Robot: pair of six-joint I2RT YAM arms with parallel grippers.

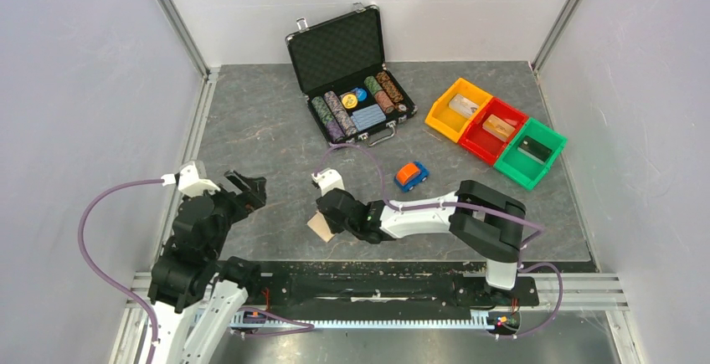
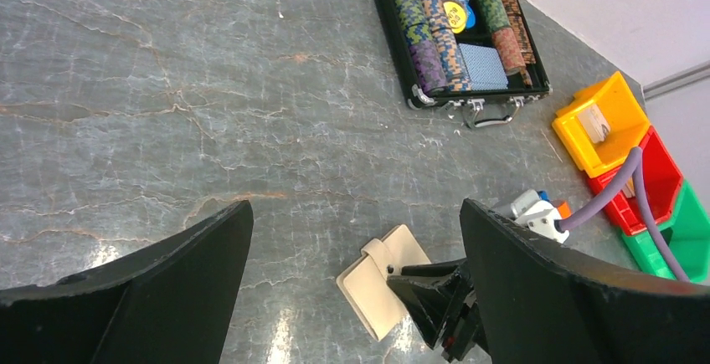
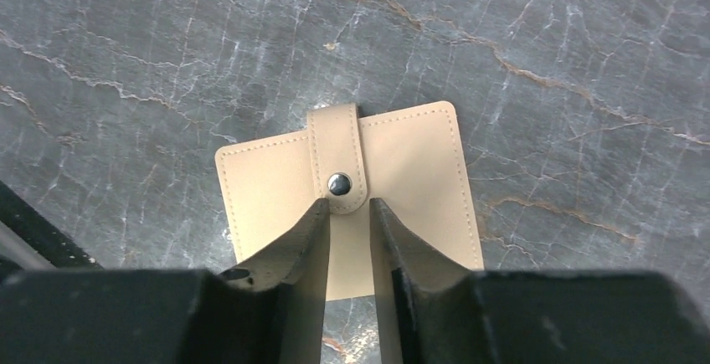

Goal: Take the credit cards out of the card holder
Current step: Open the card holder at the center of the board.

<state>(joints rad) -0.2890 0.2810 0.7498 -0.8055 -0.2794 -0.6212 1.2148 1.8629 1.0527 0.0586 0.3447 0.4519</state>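
The tan card holder [image 3: 410, 163] lies folded flat on the grey marble table, its snap tab [image 3: 336, 142] buttoned over the top. No credit cards show; they are hidden. My right gripper [image 3: 347, 205] hangs just over the holder, jaws a narrow gap apart, the tips flanking the rounded end of the tab by the snap. From above, the holder [image 1: 318, 228] peeks out left of the right gripper [image 1: 329, 217]. My left gripper [image 1: 249, 187] stands wide open and holds nothing, to the left of the holder [image 2: 381, 284] and apart from it.
An open black chip case [image 1: 352, 71] stands at the back centre. A small orange and blue toy car [image 1: 411, 175] sits right of the middle. Yellow [image 1: 444, 117], red [image 1: 479, 143] and green [image 1: 523, 171] bins line the back right. The frame rail runs along the near edge.
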